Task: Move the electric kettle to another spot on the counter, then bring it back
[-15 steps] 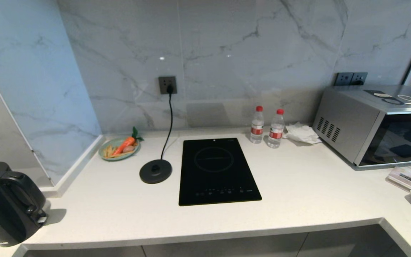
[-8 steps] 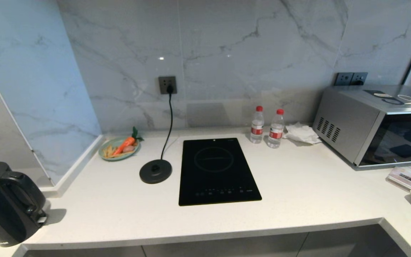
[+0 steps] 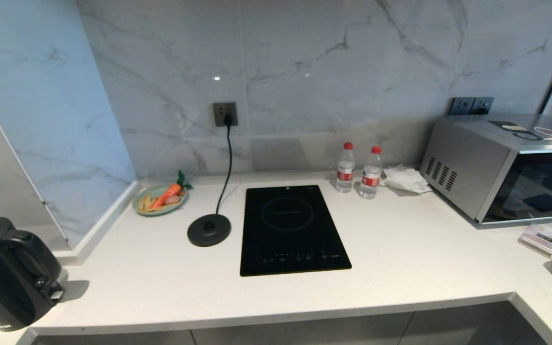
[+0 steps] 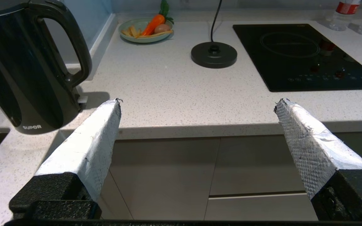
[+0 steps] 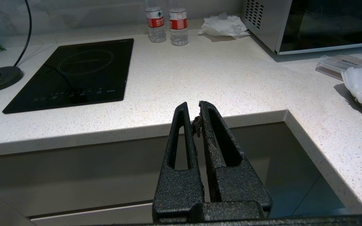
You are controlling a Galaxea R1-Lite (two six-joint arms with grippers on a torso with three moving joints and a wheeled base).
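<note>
The electric kettle [image 3: 10, 273] stands at the bench's [image 3: 400, 258] near-left corner, well apart from its base disc [image 3: 209, 230], left claw [image 4: 198, 102] wide and empty, right claw [image 5: 196, 108] closed.

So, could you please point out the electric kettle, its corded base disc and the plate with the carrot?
electric kettle [image 3: 3, 282]: head view, glossy black body.
base disc [image 3: 209, 230]: head view, top face.
plate [image 3: 138, 205]: head view, left rim.

counter [image 3: 400, 258]: kettle [image 3: 7, 273], base disc [image 3: 209, 230], bottles [image 3: 358, 171], plate [image 3: 160, 200]

Grey-veined marble wall [image 3: 304, 72] above pale cabinet fronts [image 4: 168, 175].
</note>
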